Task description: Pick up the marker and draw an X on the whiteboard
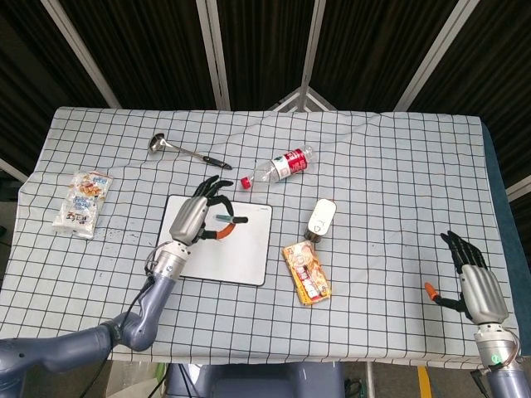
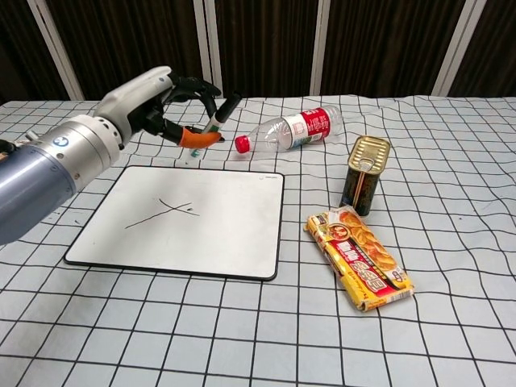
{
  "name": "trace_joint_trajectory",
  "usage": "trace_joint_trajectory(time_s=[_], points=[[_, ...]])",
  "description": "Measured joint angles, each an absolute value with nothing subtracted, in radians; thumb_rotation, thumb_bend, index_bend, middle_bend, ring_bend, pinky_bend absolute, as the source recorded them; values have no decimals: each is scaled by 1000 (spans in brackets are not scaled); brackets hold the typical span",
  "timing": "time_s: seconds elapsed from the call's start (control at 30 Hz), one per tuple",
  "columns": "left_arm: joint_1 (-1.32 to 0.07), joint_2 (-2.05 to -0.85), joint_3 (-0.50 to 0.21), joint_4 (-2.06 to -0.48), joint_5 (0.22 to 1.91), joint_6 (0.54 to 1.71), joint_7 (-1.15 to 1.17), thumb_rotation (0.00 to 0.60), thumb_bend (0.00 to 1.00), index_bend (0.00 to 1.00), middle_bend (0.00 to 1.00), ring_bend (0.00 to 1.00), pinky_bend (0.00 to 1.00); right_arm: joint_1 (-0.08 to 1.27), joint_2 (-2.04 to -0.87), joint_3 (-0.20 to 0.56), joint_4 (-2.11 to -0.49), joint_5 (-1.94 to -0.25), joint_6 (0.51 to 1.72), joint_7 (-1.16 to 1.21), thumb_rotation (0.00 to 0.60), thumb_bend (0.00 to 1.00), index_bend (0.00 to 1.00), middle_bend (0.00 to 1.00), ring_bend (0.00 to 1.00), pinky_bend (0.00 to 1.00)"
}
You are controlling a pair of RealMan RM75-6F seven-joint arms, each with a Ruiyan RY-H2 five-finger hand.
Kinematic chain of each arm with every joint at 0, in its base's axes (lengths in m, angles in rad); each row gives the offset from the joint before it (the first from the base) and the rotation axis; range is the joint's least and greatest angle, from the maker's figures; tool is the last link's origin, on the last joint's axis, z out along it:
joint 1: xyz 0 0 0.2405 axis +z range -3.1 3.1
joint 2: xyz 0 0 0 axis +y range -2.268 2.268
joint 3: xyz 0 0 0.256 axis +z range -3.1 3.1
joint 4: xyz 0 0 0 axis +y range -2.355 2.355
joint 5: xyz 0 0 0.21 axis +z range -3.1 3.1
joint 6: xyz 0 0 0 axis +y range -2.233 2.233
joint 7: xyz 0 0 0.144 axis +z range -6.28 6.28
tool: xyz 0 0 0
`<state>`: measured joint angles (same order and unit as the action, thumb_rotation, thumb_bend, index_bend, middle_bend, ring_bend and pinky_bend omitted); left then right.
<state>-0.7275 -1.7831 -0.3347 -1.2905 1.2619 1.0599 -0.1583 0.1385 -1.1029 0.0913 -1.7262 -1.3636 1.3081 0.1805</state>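
A white whiteboard (image 2: 218, 230) (image 1: 242, 257) lies on the checked table, carrying a thin black X stroke (image 2: 165, 210). My left hand (image 2: 149, 101) (image 1: 192, 220) hovers well above the board's far edge and grips the marker (image 2: 210, 129) (image 1: 226, 220), tip tilted down and clear of the surface. My right hand (image 1: 473, 278) hovers near the table's front right corner, fingers spread, holding nothing; the chest view does not show it.
A plastic bottle (image 2: 294, 129) lies behind the board, a ladle (image 1: 178, 149) further back. A tin can (image 2: 367, 173) and a snack packet (image 2: 359, 258) sit right of the board. A white snack bag (image 1: 83, 203) lies at the left.
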Motion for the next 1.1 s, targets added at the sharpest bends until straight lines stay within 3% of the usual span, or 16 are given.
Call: trace_joint_trajectory(time_s=[0.37, 0.77, 0.97, 1.1], points=[[-714, -1662, -241, -1211, 1279, 1025, 99, 600, 496, 693, 147, 0, 9, 139, -1105, 90, -1731, -1356, 1305, 161, 600, 313, 0, 0, 0, 0], [-693, -1634, -128, -1059, 1267, 961, 315, 600, 482, 675, 134, 0, 4, 140, -1104, 91, -1734, -1349, 1301, 154, 600, 312, 0, 0, 0, 0], [-681, -1649, -111, -1012, 1265, 956, 330, 600, 356, 509, 16, 0, 0, 141, -1104, 91, -1734, -1350, 1300, 154, 600, 312, 0, 0, 0, 0], [-674, -1656, -115, -1007, 1252, 959, 334, 600, 294, 401, 0, 0, 0, 141, -1104, 90, -1735, -1351, 1300, 153, 600, 312, 0, 0, 0, 0]])
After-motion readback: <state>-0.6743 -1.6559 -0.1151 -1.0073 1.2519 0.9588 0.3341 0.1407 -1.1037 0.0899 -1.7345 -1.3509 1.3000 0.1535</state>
